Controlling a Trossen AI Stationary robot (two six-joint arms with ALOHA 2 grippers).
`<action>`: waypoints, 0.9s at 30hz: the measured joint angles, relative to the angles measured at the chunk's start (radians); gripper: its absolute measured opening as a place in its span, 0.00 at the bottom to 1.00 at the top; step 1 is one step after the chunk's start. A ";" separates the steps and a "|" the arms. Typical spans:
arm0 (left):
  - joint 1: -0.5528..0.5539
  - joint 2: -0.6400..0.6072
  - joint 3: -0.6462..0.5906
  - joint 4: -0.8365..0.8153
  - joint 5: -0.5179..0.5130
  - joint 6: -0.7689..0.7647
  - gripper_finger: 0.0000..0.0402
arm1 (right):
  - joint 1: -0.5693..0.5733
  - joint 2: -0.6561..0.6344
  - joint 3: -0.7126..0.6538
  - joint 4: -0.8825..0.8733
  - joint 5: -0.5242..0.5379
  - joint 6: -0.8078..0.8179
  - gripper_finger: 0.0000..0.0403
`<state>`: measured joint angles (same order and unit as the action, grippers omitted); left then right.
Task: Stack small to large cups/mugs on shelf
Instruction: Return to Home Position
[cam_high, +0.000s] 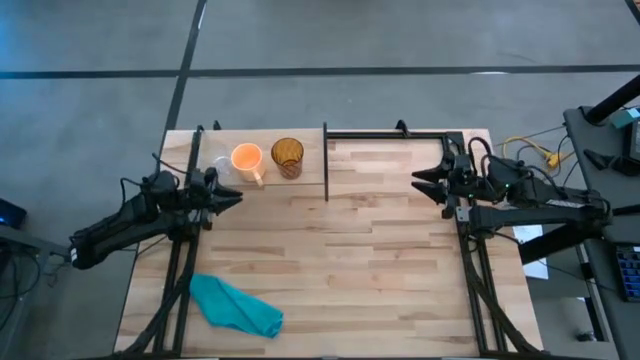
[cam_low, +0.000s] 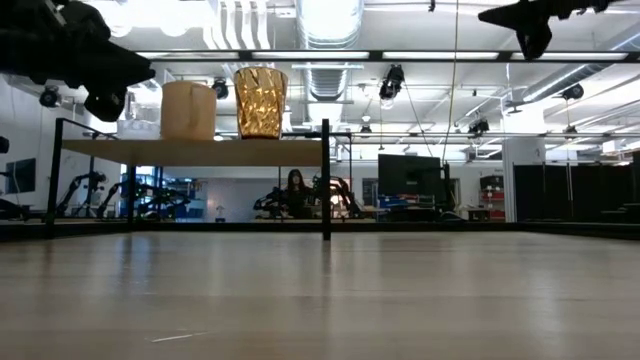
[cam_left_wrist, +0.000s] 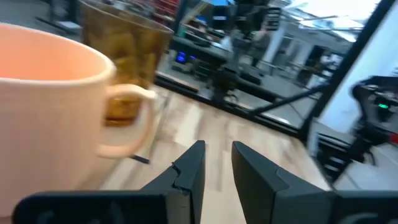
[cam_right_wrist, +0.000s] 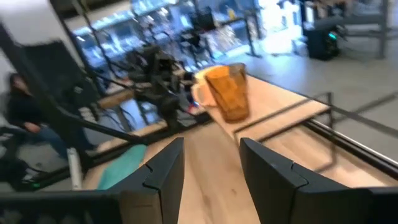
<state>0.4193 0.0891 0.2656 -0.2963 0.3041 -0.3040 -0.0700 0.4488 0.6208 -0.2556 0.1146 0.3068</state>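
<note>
Three cups stand by their bases in a row on the raised wooden shelf (cam_high: 310, 165) (cam_low: 200, 152) at the table's far left. They are a small clear cup (cam_high: 220, 166) (cam_low: 137, 128), an orange mug (cam_high: 247, 159) (cam_low: 188, 110) (cam_left_wrist: 50, 106) with its handle toward the near side, and an amber patterned tumbler (cam_high: 287, 157) (cam_low: 260, 102) (cam_right_wrist: 229, 92). My left gripper (cam_high: 236, 197) (cam_left_wrist: 217, 158) hovers just near of the mug, open by a narrow gap and empty. My right gripper (cam_high: 418, 182) (cam_right_wrist: 211, 155) is open and empty at the far right, pointing toward the shelf.
A thin black upright divider (cam_high: 325, 160) (cam_low: 325, 180) marks the shelf's right end. A teal cloth (cam_high: 235, 305) lies on the table near its near-left corner. Bare wood stretches between the two arms. A person (cam_right_wrist: 25, 118) sits in the room beyond the table.
</note>
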 joint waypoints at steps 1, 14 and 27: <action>-0.016 0.000 0.000 0.000 0.002 -0.003 0.15 | 0.000 -0.016 -0.030 0.032 -0.013 0.004 0.37; -0.184 0.003 0.005 -0.010 0.000 -0.064 0.05 | 0.000 -0.220 -0.260 0.239 -0.046 0.093 0.37; -0.219 0.048 -0.046 -0.029 -0.005 -0.080 0.05 | 0.000 -0.302 -0.288 0.199 -0.044 0.094 0.37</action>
<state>0.2001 0.1374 0.2191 -0.3253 0.2989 -0.3840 -0.0700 0.1469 0.3325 -0.0564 0.0708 0.4007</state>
